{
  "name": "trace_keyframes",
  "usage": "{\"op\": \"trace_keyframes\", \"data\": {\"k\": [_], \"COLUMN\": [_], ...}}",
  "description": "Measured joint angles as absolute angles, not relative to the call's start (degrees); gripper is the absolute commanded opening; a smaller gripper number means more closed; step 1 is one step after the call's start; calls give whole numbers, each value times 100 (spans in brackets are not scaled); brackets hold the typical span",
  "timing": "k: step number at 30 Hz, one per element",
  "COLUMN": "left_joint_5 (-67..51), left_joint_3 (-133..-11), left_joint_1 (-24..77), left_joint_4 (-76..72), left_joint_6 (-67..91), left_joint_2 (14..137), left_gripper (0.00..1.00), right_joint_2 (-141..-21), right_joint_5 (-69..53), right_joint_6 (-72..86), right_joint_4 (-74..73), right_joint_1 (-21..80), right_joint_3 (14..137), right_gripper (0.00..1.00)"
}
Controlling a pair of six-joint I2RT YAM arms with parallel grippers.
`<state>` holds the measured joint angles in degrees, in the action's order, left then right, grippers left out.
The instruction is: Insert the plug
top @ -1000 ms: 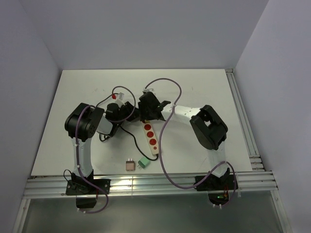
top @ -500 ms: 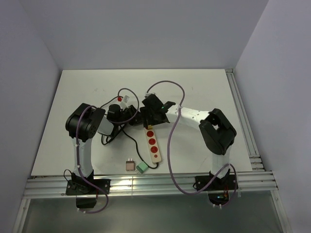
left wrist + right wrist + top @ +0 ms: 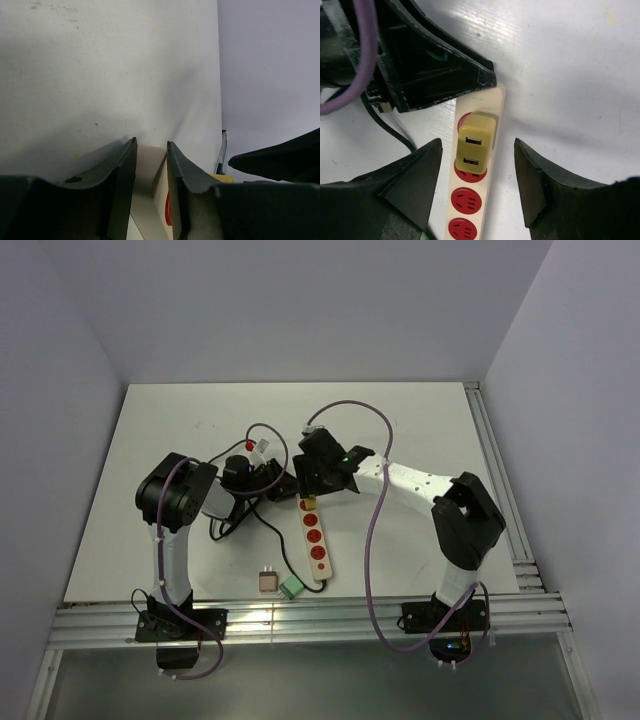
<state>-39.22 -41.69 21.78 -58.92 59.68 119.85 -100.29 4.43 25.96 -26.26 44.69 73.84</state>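
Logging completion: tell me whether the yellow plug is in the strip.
In, apparently: the yellow plug sits on the power strip, right tool open around it.

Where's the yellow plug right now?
Right wrist view, centre: the yellow plug sits on the end socket of the power strip, between the fingers of the open right end effector.

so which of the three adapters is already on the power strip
The yellow one, sitting on the power strip at its far end, between the open right fingers. The pink one and the green one lie loose on the table.
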Motion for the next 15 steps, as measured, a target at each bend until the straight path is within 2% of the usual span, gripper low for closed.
{"op": "trace_keyframes", "data": {"k": [5,8,9,11,14,15], "left_joint_5": [-3922,-3922,-3922,-3922,-3922,-3922], "left_joint_3": [-4169,-4169,-4169,-4169,-4171,-4171], "left_joint_1": [2180,2180,2180,2182,2182,2182], "left_joint_4": [-5874,-5865,-5859,-5854,-5837,-5837], "left_joint_6": [5966,5966,5966,5964,5964,5964], "left_joint_2": [11985,11985,11985,11985,11985,11985], "left_gripper": [36,36,36,36,36,36], "right_joint_2": [-10068,-10110,-10130,-10195,-10265,-10267], "right_joint_5": [440,438,429,416,473,493], "right_joint_6": [2611,2613,2628,2639,2668,2692], "right_joint_4": [-2724,-2762,-2759,-2768,-2816,-2834], "right_joint_1": [4471,4477,4477,4508,4560,4578], "right_joint_3": [7352,7356,7363,7422,7507,7509], "right_gripper": [58,49,43,39,23,10]}}
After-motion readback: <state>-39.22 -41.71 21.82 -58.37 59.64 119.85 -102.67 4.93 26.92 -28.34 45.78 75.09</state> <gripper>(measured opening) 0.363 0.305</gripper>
